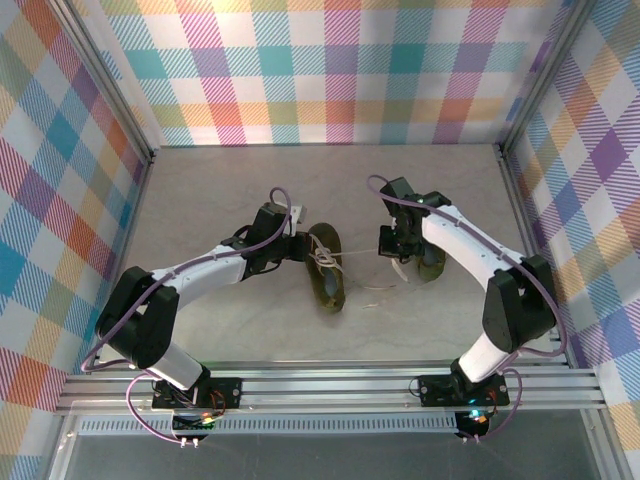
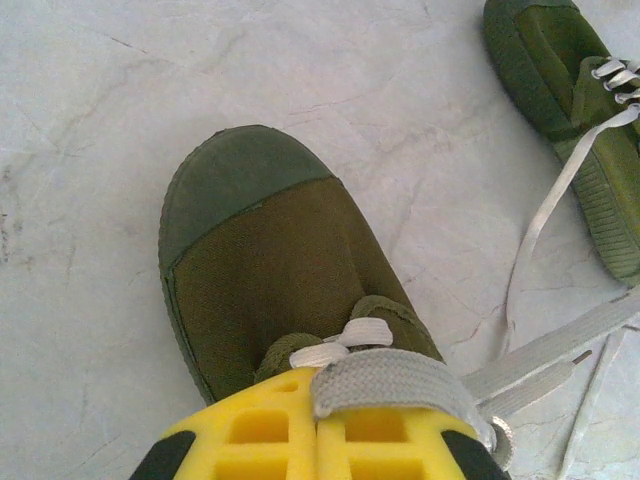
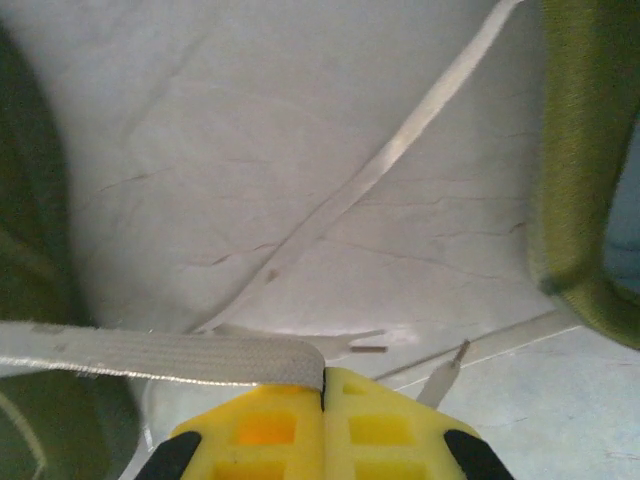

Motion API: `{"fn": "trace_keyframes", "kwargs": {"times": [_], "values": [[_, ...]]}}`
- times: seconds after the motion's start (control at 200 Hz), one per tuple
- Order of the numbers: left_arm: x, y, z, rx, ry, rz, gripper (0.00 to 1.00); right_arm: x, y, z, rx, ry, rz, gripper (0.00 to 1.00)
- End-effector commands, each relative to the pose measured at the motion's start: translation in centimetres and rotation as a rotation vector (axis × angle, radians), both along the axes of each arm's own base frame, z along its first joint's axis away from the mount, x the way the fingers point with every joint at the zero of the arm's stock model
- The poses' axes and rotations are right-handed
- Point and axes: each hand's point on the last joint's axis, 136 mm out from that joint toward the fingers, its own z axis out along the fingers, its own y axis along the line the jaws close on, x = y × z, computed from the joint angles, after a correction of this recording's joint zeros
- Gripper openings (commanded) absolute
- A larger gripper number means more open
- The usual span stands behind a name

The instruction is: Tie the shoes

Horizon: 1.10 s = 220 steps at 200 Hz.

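Quick take, fwiw: the left shoe was parked mid-surface, long axis running roughly near-to-far. The right shoe lay near it to the right, partly tucked under the right arm. The left tool was clenched on a flat grey lace right over the left shoe's tongue. The right tool was clamped on another stretch of lace, seen from the top strung taut from the left shoe's lacing across to it. So the bit that mattered: the pull line was laid crosswise to the shoe's axis, one tool on each side, the left tool much the nearer. A tightening pull apart was probably what was called for. The right shoe's own laces lay loose on the surface.
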Motion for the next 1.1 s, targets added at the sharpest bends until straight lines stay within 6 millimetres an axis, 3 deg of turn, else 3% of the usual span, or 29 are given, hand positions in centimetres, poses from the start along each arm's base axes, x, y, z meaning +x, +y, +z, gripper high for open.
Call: {"fn": "trace_keyframes", "kwargs": {"times": [0.0, 0.22, 0.3, 0.385, 0.52, 0.67, 0.845, 0.975, 1.095], "values": [[0.3, 1.0, 1.0, -0.002, -0.024, 0.031, 0.0, 0.8, -2.1, 0.6, -0.107, -0.027, -0.054, 0.0], [0.1, 1.3, 0.5, 0.01, -0.016, 0.03, 0.0, 0.2, -5.7, 0.0, -0.245, -0.021, -0.107, 0.0], [0.1, 1.3, 0.3, 0.008, -0.012, 0.028, 0.0, -0.2, -5.8, 0.0, -0.245, -0.014, -0.105, 0.0], [0.1, 1.0, 0.4, -0.003, -0.004, 0.021, 0.0, -1.2, -4.4, 0.1, -0.164, 0.014, -0.072, 0.0], [0.1, 0.3, 0.9, -0.036, 0.004, 0.001, 0.0, -4.6, 0.6, 0.7, 0.101, 0.081, 0.03, 0.0], [0.3, 0.2, 1.5, -0.046, -0.002, 0.011, 0.0, -7.8, 8.0, 3.5, 0.423, 0.087, 0.168, 0.0], [0.5, 0.1, 2.0, -0.064, -0.006, 0.025, 0.0, -8.6, 16.6, 6.7, 0.713, 0.047, 0.318, 0.0], [0.6, 0.6, 2.0, -0.059, 0.004, 0.053, 0.0, -8.8, 21.3, 8.0, 0.832, 0.007, 0.386, 0.0], [0.7, 0.8, 2.1, -0.06, 0.003, 0.066, 0.0, -8.6, 24.4, 8.7, 0.912, -0.07, 0.409, 0.0]]}}
